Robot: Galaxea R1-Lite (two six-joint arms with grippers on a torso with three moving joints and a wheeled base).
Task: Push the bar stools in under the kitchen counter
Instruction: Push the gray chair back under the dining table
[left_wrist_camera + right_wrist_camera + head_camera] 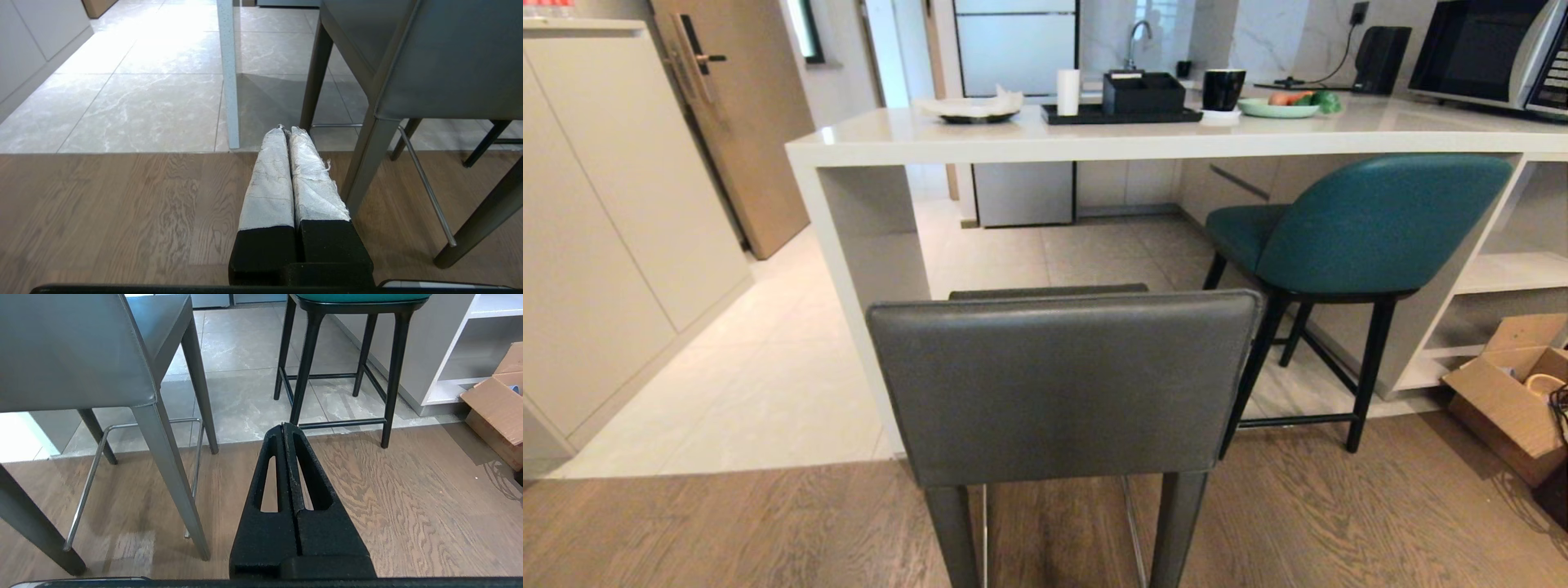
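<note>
Standing beside left end effector (286, 130): grey stool (429, 61)

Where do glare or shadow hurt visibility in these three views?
Head view: soft sheen on the kitchen counter; grey stool evenly lit. Left wrist view: bright glare washes out the floor tiles. Right wrist view: blown-out white patch beneath the grey stool's seat.
</note>
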